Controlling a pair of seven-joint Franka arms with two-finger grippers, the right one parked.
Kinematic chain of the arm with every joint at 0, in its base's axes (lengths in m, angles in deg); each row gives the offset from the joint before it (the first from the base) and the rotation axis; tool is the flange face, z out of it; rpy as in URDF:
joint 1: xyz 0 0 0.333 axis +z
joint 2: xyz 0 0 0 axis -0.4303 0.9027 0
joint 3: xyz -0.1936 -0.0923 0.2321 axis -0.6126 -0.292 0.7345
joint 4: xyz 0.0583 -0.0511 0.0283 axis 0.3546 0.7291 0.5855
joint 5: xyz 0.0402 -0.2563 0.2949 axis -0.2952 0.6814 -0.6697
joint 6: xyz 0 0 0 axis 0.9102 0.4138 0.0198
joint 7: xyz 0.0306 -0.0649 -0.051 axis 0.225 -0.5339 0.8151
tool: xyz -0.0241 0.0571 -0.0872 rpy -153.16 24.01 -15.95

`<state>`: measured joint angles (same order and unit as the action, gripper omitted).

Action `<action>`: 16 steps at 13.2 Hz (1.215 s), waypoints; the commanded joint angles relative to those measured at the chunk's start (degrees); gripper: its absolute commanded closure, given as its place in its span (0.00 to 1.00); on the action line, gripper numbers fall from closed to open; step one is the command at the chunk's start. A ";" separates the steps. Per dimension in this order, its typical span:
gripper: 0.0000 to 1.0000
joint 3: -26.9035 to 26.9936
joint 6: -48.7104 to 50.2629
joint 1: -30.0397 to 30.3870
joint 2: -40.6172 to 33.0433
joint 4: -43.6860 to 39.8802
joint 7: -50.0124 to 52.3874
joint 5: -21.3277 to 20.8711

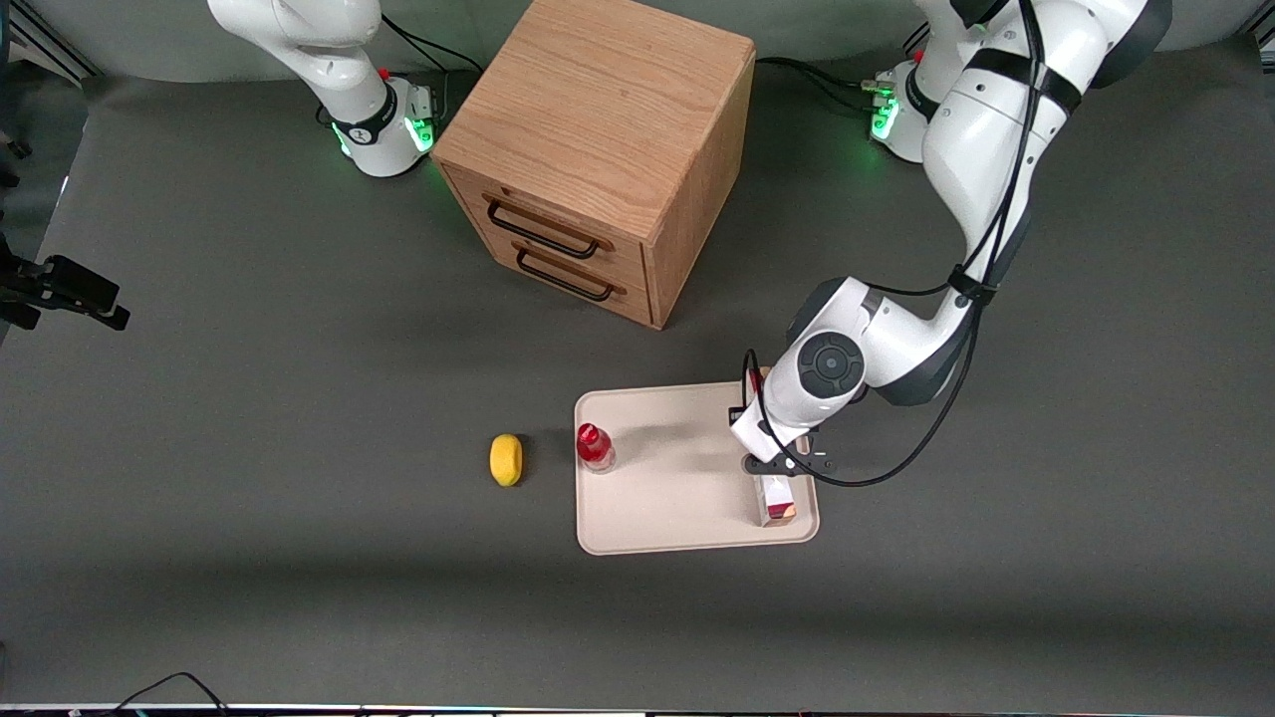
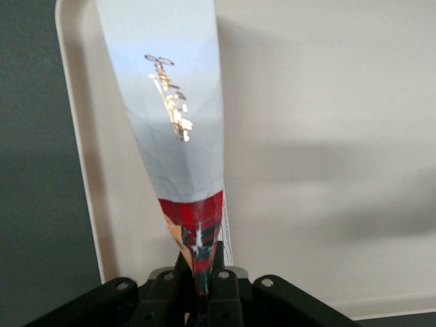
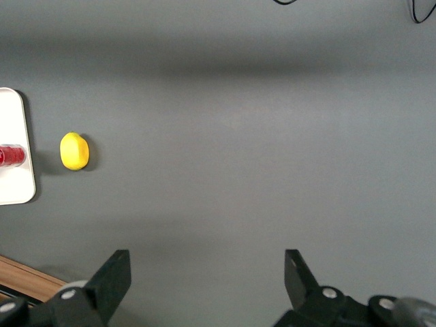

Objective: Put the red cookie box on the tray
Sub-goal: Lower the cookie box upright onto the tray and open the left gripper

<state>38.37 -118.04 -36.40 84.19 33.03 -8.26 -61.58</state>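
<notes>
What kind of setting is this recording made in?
Likely a robotics lab bench: a grey mat, a prop wooden drawer cabinet, and the gripper holding the red cookie box over the tray.

The red cookie box (image 1: 776, 503) is a long, thin cardboard box. In the left wrist view it (image 2: 178, 129) shows a white part with gold handwriting and a dark red patterned part. It is held at a tilt over the tray (image 1: 677, 498), near the short edge at the working arm's end, with its brownish end pointing toward the front camera. The gripper (image 1: 782, 464) is clamped on the red part of the box. The tray is flat, cream-white and rectangular, with rounded corners and a low rim, and it lies on the grey table.
</notes>
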 commanded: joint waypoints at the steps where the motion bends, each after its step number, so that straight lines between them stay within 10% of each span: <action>1: 1.00 0.17 0.42 -0.34 1.34 -1.04 0.95 -1.23; 3: 0.63 0.25 0.33 -0.34 1.87 -1.13 0.86 -1.23; 4: 0.09 0.26 -0.62 -0.25 1.87 -1.04 0.86 -1.23; 5: 0.00 0.34 -1.50 -0.16 1.87 -0.96 0.78 -1.23; 16: 0.00 -0.01 2.68 0.36 -1.63 -2.54 0.69 -0.45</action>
<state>38.58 -119.34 -36.15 85.29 31.49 -8.26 -61.74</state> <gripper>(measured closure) 0.000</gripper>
